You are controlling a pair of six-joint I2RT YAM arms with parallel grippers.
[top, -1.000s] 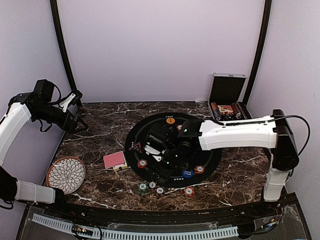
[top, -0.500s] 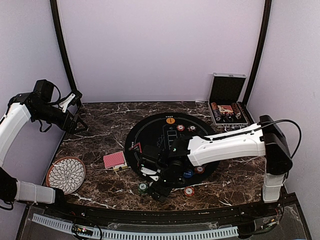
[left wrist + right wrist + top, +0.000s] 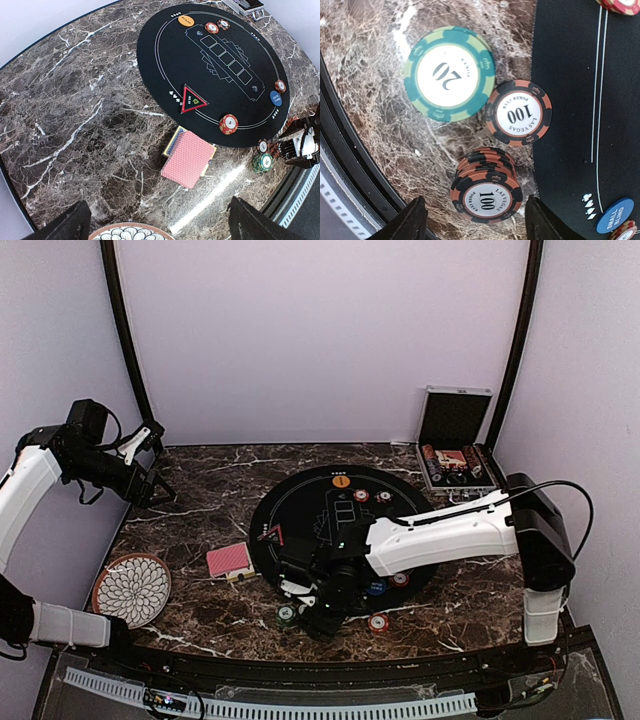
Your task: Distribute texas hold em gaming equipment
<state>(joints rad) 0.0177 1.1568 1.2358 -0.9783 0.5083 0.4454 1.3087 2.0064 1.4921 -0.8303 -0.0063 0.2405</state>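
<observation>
Marble table (image 3: 367,125) holds green 20 chip (image 3: 449,73); black-orange 100 stack (image 3: 486,194).

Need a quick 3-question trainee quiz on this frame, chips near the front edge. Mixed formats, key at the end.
1. True or false: the green chip reads 20.
2. The single chip beside it reads: A) 5 B) 100 C) 500.
3. Which tool hangs over the stack of chips, one finger on each side of it?
Key: 1 true; 2 B; 3 the right tool.
</observation>
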